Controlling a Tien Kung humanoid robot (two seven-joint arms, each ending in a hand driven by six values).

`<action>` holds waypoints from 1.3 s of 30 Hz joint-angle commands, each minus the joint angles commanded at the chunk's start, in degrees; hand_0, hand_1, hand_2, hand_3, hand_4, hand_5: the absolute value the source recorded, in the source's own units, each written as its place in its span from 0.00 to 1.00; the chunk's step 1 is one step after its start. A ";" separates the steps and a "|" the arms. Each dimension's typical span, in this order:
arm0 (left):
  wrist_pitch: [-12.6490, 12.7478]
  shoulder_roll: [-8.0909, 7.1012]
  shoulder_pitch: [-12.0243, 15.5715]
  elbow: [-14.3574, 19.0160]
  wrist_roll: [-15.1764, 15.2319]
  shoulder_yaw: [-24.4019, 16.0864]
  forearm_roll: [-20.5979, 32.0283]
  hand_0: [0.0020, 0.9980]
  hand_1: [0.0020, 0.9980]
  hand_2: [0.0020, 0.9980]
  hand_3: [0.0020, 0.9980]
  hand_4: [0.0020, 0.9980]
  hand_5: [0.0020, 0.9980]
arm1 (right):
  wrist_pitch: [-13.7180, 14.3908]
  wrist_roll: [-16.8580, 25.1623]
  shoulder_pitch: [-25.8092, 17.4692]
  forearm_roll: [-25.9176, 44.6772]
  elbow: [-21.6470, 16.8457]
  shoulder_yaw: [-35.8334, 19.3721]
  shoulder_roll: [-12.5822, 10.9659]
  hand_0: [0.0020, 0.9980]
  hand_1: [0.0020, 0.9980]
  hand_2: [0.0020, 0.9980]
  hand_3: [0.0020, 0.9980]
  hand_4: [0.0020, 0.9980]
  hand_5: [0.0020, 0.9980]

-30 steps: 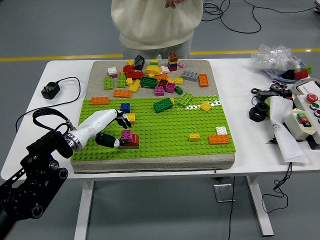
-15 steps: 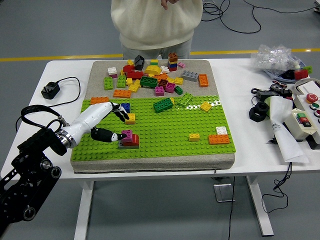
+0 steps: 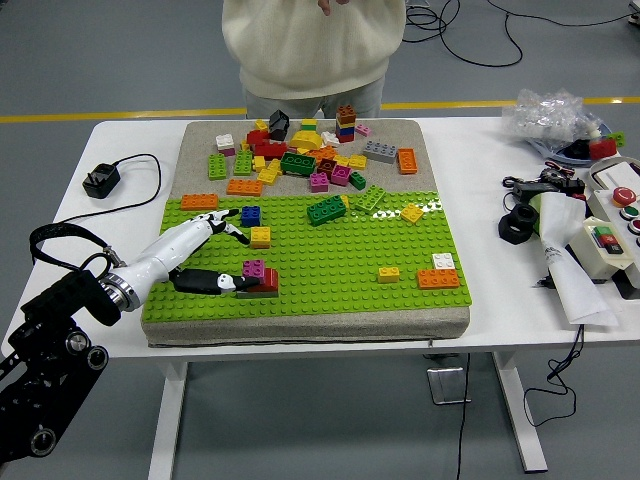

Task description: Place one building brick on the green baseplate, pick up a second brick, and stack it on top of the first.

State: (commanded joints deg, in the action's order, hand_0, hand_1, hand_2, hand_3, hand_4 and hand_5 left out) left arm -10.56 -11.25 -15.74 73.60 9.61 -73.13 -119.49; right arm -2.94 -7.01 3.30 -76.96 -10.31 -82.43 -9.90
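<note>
On the green baseplate [image 3: 330, 255], at about seven o'clock, you have a magenta brick [image 3: 254, 268] seated on a red brick [image 3: 263, 283], so the stack looks done. Your left hand [image 3: 200, 255] lies just at its nine o'clock, fingers [image 3: 228, 233] loosely spread, thumb near the red brick, holding nothing. Only clearing away appears left.

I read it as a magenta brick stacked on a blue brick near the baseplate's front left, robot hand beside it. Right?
Not quite: the magenta brick sits on a red brick, not blue, as the head view shows. The left robot hand is beside it on the green baseplate.
</note>
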 joint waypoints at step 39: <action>-2.30 -0.68 1.53 0.33 -0.32 2.20 -2.52 1.00 1.00 0.98 0.69 1.00 0.78 | 0.02 -0.05 0.01 0.00 0.00 -0.11 0.00 0.76 0.68 0.73 0.69 0.95 0.69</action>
State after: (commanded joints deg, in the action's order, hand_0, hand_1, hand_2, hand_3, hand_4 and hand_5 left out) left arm -12.87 -11.93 -14.21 73.93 9.29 -70.93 -122.01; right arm -2.91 -7.07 3.31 -76.95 -10.31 -82.54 -9.90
